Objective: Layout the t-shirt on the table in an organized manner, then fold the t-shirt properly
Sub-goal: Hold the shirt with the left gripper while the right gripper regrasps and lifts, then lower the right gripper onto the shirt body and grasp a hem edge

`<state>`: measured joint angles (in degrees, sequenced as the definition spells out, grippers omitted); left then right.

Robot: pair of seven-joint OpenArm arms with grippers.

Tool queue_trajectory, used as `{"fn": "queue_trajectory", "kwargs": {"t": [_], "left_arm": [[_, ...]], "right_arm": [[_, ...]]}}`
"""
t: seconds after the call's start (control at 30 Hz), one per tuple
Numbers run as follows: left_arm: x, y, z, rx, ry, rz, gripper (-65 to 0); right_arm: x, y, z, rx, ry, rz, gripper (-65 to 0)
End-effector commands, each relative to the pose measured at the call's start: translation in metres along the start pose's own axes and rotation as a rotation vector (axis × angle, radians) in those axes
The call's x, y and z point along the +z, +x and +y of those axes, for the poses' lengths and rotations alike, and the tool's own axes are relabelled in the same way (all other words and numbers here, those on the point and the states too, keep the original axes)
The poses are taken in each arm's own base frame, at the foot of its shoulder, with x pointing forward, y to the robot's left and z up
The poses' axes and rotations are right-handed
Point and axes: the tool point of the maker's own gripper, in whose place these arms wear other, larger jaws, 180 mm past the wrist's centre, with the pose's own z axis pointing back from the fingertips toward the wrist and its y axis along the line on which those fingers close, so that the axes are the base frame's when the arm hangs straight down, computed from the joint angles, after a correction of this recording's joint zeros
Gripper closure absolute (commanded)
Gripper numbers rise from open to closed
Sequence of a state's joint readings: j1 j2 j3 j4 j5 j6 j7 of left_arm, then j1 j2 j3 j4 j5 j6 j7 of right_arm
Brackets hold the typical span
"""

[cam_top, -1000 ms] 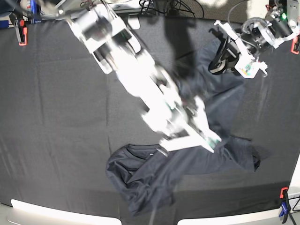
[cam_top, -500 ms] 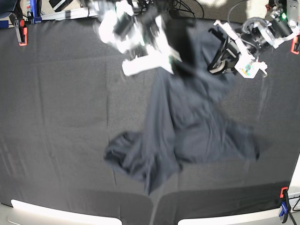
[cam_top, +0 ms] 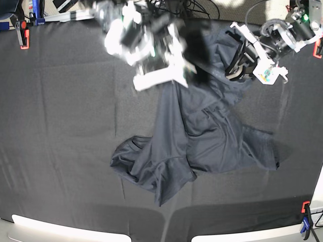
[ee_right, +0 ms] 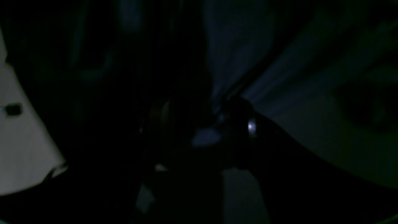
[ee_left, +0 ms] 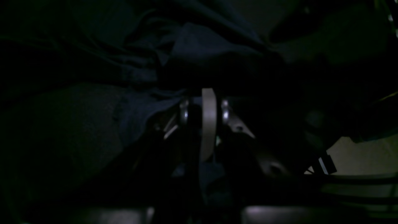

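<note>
The dark navy t-shirt [cam_top: 202, 136] lies spread from the table's back right down to its middle, bunched at the lower left. My left gripper [cam_top: 233, 70] at the back right is shut on an upper edge of the shirt. In the left wrist view that gripper [ee_left: 203, 113] has its jaws close together, with shirt folds [ee_left: 199, 46] around them. My right gripper [cam_top: 194, 63], blurred, hovers over the shirt's top edge. In the right wrist view its fingers stand apart [ee_right: 199, 124], and cloth [ee_right: 242, 46] still drapes against one finger.
The table [cam_top: 65, 126] is covered in matte black cloth. Orange clamps sit at the back left [cam_top: 22, 33] and front right [cam_top: 305, 207]. Cables [cam_top: 186, 7] lie behind the back edge. A pale rim [cam_top: 60, 227] runs along the front.
My right arm swept from the table's middle to the back, pulling the shirt out long, and its jaws have now parted. The left arm has stayed put.
</note>
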<state>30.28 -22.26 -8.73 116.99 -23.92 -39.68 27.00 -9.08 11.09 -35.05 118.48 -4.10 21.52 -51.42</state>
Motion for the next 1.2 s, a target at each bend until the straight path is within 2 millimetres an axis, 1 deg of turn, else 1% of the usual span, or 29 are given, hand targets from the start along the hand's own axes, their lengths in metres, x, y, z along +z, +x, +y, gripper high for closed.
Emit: {"fn": "queue_trajectory", "kwargs": {"t": [0.0, 0.07, 0.1, 0.2, 0.27, 0.33, 0.47, 0.5, 0.57, 0.6, 0.7, 0.77, 0.87, 0.9, 1.07, 1.17], "left_arm": [[0.002, 0.012, -0.001, -0.01, -0.008, -0.043, -4.2], [0.002, 0.011, -0.001, -0.009, -0.009, -0.043, -4.2], [0.002, 0.012, -0.001, -0.009, -0.009, -0.043, -4.2], [0.002, 0.012, -0.001, -0.007, -0.009, -0.045, -4.2], [0.002, 0.012, -0.001, -0.007, -0.009, -0.044, -4.2], [0.002, 0.012, -0.001, -0.007, -0.009, -0.044, -4.2], [0.002, 0.012, -0.001, -0.007, -0.009, -0.044, -4.2], [0.002, 0.012, -0.001, -0.007, -0.009, -0.044, -4.2], [0.002, 0.012, -0.001, -0.007, -0.009, -0.044, -4.2], [0.002, 0.012, -0.001, -0.007, -0.009, -0.044, -4.2], [0.002, 0.012, -0.001, -0.007, -0.009, -0.044, -4.2], [0.002, 0.012, -0.001, -0.007, -0.009, -0.044, -4.2], [0.002, 0.012, -0.001, -0.008, -0.009, -0.044, -4.2], [0.002, 0.012, -0.001, -0.007, -0.009, -0.045, -4.2], [0.002, 0.012, -0.001, -0.008, -0.009, -0.047, -4.2], [0.002, 0.012, -0.001, -0.008, -0.009, -0.047, -4.2]], "right_arm": [[0.004, 0.025, -0.018, -0.024, -0.057, -0.09, -28.2], [0.003, 0.047, -0.045, -0.076, -0.136, -0.16, -28.2], [0.001, 0.054, -0.056, -0.091, -0.16, -0.173, -28.3], [-0.012, 0.075, -0.086, -0.158, -0.208, -0.2, -28.2], [-0.026, 0.087, -0.104, -0.199, -0.225, -0.201, -28.2], [-0.044, 0.099, -0.119, -0.231, -0.226, -0.187, -28.2], [-0.086, 0.115, -0.14, -0.241, -0.203, -0.101, -28.2], [-0.096, 0.112, -0.146, -0.233, -0.203, -0.063, -28.2], [-0.112, 0.099, -0.165, -0.203, -0.231, 0.032, -28.2], [-0.119, 0.096, -0.168, -0.192, -0.224, 0.066, -28.2], [-0.135, 0.08, -0.184, -0.187, -0.223, 0.166, -28.2], [-0.142, 0.072, -0.194, -0.189, -0.226, 0.197, -28.2], [-0.15, 0.071, -0.205, -0.239, -0.241, 0.181, -28.2], [-0.152, 0.069, -0.205, -0.264, -0.238, 0.183, -28.2], [-0.157, 0.08, -0.194, -0.309, -0.161, 0.125, -28.2], [-0.159, 0.087, -0.181, -0.347, -0.086, 0.092, -28.2]]}}
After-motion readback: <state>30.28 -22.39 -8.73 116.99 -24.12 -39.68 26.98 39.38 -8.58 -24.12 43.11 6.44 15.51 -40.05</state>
